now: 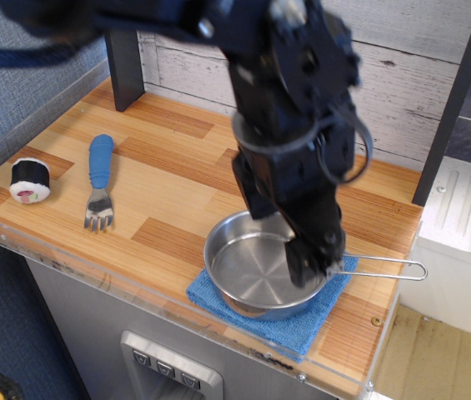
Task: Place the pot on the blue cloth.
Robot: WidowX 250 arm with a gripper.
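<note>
Where the pot (256,267) rests: on the blue cloth (289,321), lower centre of frame.
You see the gripper (289,229) blurred above the pot; its finger spacing cannot be determined.

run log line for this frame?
pot: on blue cloth, released | gripper: above pot, blurred, jaws state unclear | fork, sushi piece: left, untouched
</note>
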